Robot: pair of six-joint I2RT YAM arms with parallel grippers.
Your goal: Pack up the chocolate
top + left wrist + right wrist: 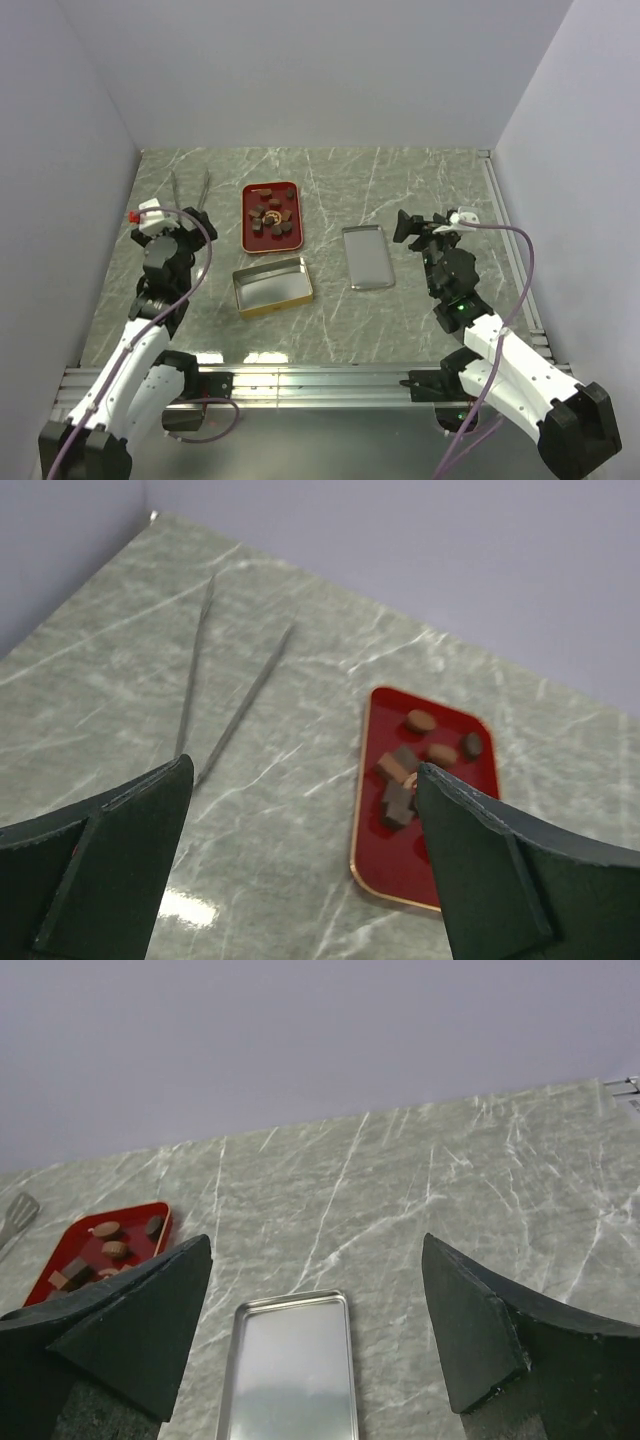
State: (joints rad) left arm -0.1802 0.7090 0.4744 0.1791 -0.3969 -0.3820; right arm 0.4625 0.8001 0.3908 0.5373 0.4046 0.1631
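Chocolate point(271, 216) sits in the red tray point(248, 240) at upper centre; left gripper point(303, 770) and right gripper point(316, 1245) both gape wide, empty.

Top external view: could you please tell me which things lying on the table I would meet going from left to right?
The tongs → red tray → silver lid. The gold tin shares the tray's span, so I leave it out.

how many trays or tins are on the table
3: red tray holding the chocolate, gold tin in front of it, nearer the arms, silver lid right of the tin. None seem hidden.
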